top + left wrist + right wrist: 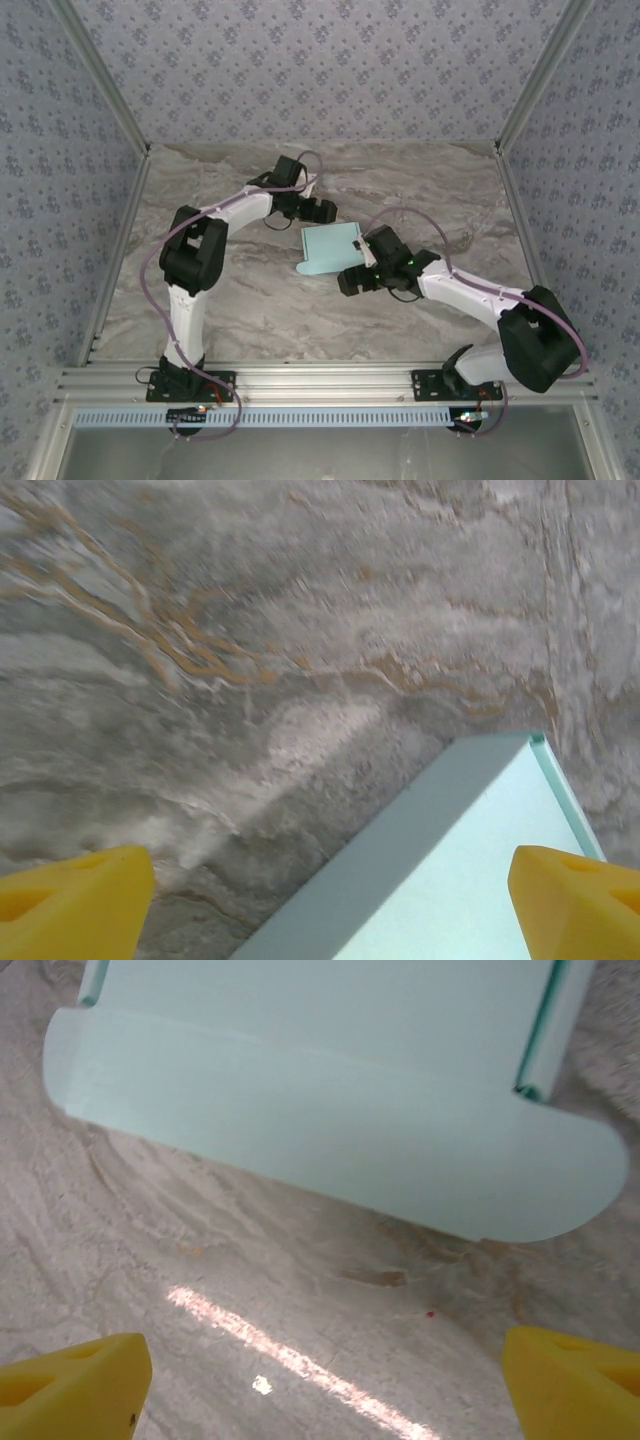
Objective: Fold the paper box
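Note:
The paper box [332, 250] is pale turquoise card and lies in the middle of the marble table. It looks like a flat rectangular box with a rounded flap [330, 1145] lying open toward the near side. My left gripper [322, 211] hovers open at the box's far corner. In the left wrist view that corner [470, 850] sits between the yellow fingertips [75, 905], under the open left gripper [330, 905]. My right gripper [352, 280] stands open just near of the flap. In the right wrist view the right gripper [325, 1380] has bare table between its fingertips [575, 1380].
The marble tabletop [250, 310] is walled by patterned panels on three sides, with metal posts [105, 80] at the corners. An aluminium rail [320, 385] with both arm bases runs along the near edge.

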Robot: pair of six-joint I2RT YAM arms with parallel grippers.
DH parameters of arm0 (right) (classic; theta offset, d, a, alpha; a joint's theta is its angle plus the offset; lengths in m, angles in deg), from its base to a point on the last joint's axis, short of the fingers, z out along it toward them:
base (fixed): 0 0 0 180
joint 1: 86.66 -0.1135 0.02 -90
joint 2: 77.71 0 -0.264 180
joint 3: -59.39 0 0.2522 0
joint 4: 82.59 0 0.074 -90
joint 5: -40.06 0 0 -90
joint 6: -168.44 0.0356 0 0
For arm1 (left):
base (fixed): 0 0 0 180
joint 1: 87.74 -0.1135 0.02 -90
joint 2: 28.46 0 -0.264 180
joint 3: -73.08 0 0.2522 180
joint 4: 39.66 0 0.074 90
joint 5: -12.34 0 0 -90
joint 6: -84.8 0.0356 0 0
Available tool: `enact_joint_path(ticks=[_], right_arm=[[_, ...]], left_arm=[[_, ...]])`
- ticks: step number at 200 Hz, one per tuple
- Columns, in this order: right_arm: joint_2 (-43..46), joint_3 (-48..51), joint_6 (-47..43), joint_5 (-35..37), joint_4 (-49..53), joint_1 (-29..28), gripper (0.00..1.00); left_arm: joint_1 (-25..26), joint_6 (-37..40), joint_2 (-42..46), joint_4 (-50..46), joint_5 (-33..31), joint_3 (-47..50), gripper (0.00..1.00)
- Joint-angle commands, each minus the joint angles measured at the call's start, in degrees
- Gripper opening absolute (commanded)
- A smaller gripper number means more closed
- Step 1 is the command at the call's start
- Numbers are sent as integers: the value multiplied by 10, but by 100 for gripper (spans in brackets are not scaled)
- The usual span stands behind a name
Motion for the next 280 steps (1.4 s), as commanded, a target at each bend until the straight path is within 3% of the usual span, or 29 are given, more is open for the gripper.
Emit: enact_joint_path(ticks=[1, 47, 112, 141, 192, 246, 280], right_arm=[[-10, 4, 5, -56, 2, 6, 92], [-21, 6, -3, -142, 11, 62, 92], [-18, 23, 20, -205, 8, 138, 90], [-30, 43, 80, -224, -61, 146, 87], [-51, 92, 179, -256, -212, 155, 71], [-76, 115, 221, -258, -287, 157, 55], [-86, 129, 244, -256, -331, 159, 46]], left_arm=[[2, 37, -13, -69, 71, -29, 90], [-3, 36, 22, -62, 164, 28, 83], [-2, -4, 116, 12, 183, 173, 76], [-2, -10, 116, 6, 138, 169, 81], [-1, -19, 100, -17, 96, 133, 80], [9, -17, 78, -29, 98, 118, 71], [8, -13, 63, -38, 100, 109, 61]])
